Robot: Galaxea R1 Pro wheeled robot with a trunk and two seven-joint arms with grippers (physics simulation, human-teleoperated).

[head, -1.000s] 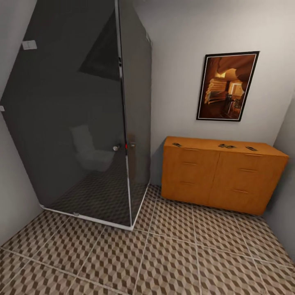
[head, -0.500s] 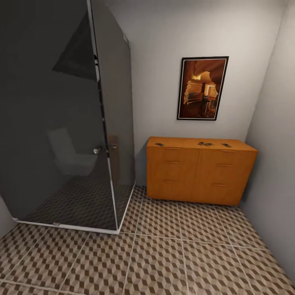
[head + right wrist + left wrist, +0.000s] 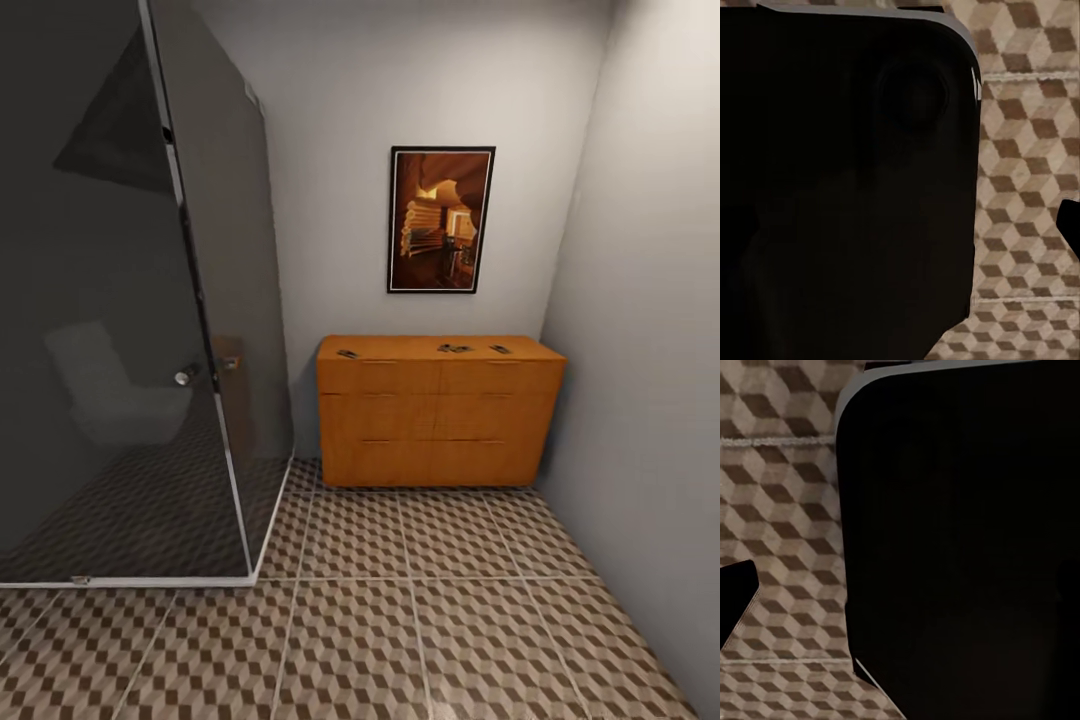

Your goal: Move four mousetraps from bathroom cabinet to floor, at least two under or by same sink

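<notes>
straight ahead against the far wall sits the cabinet [image 3: 437,412], w/ the mousetraps [image 3: 459,348] lying flat on its top: one [image 3: 347,354] near the left end, two touching approx mid-right, one [image 3: 499,349] further right. bathroom floor [image 3: 400,620] lies btwn me & it. framed picture [image 3: 440,220] hangs above, dark glass shower [image 3: 120,330] at left (toilet reflected in it). wrist views: dark housing over tiles, so left claw & right claw state i can't tell.
</notes>
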